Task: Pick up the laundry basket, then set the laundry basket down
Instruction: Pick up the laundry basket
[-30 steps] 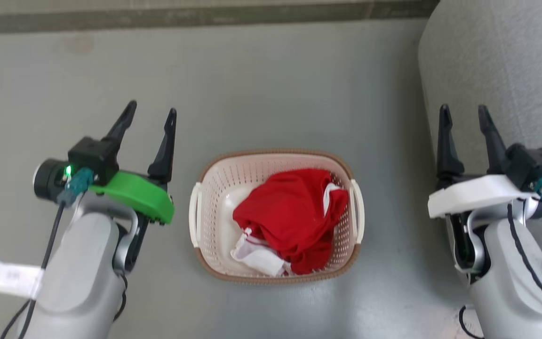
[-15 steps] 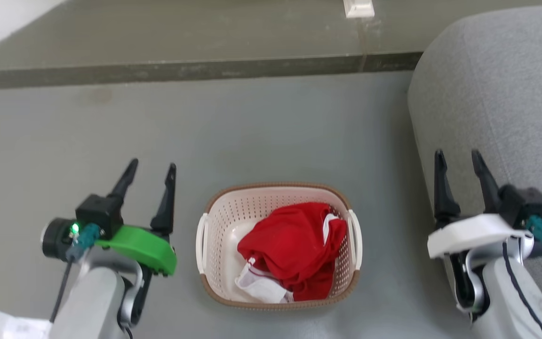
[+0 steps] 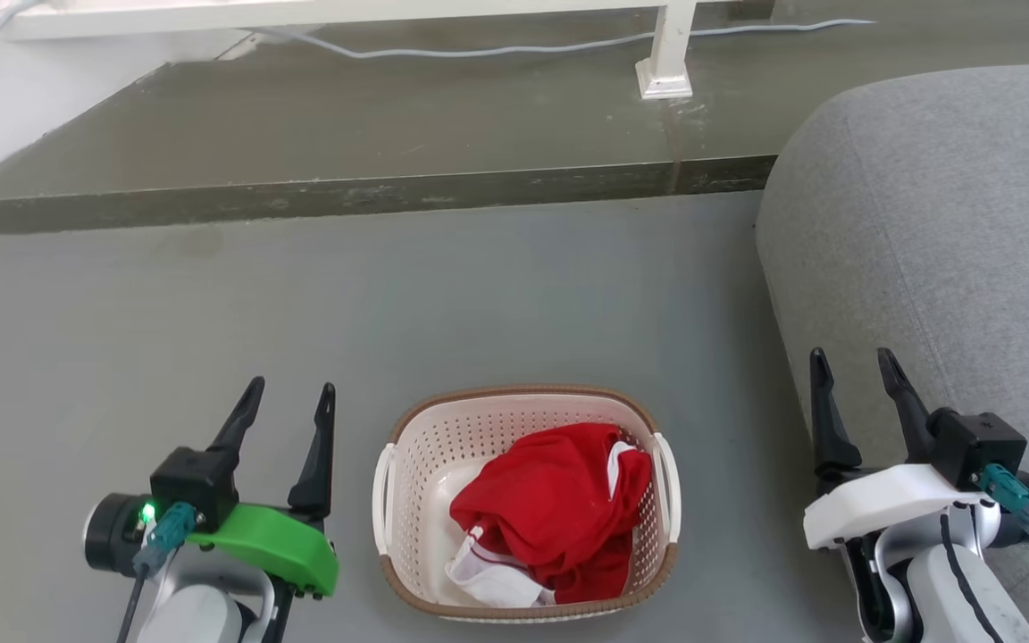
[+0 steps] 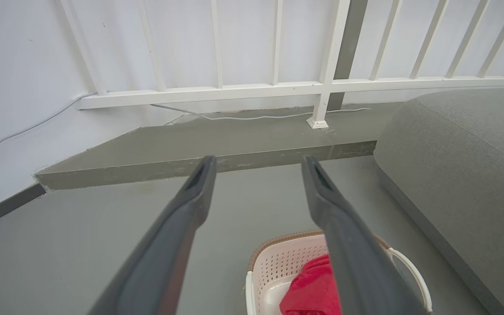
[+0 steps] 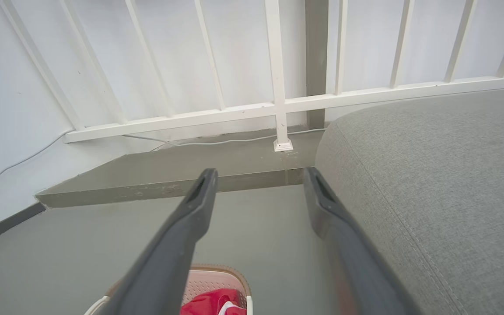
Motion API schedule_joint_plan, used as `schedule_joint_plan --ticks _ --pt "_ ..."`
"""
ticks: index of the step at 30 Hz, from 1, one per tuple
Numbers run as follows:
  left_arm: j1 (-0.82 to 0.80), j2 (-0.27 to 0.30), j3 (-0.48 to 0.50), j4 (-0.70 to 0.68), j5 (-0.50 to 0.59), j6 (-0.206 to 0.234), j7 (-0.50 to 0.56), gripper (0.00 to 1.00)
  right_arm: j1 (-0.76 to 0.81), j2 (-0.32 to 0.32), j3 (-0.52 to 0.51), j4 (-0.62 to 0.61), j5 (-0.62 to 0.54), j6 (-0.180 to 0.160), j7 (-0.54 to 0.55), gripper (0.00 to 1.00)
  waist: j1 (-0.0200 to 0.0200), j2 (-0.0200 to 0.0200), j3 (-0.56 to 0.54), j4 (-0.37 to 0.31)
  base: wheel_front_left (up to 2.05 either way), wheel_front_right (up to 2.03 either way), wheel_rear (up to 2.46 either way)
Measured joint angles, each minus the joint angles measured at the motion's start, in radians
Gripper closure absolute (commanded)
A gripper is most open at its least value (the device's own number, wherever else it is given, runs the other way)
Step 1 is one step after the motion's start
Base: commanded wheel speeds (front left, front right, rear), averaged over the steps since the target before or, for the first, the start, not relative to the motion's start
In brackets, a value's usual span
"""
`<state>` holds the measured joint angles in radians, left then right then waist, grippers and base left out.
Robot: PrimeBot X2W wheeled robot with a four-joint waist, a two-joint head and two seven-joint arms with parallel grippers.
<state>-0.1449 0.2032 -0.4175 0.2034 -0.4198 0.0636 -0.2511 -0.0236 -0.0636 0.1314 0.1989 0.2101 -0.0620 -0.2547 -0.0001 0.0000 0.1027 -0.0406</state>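
Pincers first: your left gripper (image 3: 291, 387) and right gripper (image 3: 849, 354) both hold their long dark fingers spread wide, with nothing between them. They flank the cream-white perforated plastic laundry basket (image 3: 523, 391) with its brown woven-look rim. It sits ungripped on the smooth grey floor (image 3: 479, 295), holding a crumpled red cloth garment (image 3: 559, 500). The left gripper hangs near the left white handle (image 3: 380, 487). The right gripper is well apart from the right white handle (image 3: 668, 487), by the edge of the grey fabric cushion (image 3: 925, 223). One arm on each side suits a two-handed lift by the handles, so I judge you must first bring both in closer.
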Motion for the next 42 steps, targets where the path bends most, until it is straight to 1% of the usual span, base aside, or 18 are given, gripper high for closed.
schedule_joint_plan --ticks 6,15,30,32,42 --pt "0.033 0.002 0.0 -0.028 -0.002 0.016 0.017 0.0 0.015 0.0 -0.001 -0.017 0.0 -0.001 0.0 0.0 0.0 0.0 -0.002 -0.004 0.0 0.0 0.0" --pt "0.052 0.005 0.001 -0.077 -0.002 0.025 0.032 0.0 0.017 0.001 -0.001 -0.038 0.0 -0.002 0.0 0.0 0.0 0.0 0.003 -0.006 0.0 0.0 0.0" --pt "0.084 0.012 0.008 -0.124 0.002 0.033 0.066 0.0 0.018 0.001 0.0 -0.057 0.0 -0.003 0.006 0.0 0.0 0.0 0.016 -0.009 0.0 0.0 0.0" --pt "0.084 0.013 0.01 -0.131 0.002 0.034 0.074 0.0 0.019 0.001 0.0 -0.058 0.0 -0.01 0.009 0.0 0.0 0.0 0.018 -0.009 0.0 0.0 0.0" --pt "0.091 0.014 0.018 -0.172 0.007 0.035 0.085 0.0 0.035 0.001 0.0 -0.065 0.002 -0.01 0.018 0.0 0.0 0.0 0.035 -0.008 0.0 0.0 0.0"
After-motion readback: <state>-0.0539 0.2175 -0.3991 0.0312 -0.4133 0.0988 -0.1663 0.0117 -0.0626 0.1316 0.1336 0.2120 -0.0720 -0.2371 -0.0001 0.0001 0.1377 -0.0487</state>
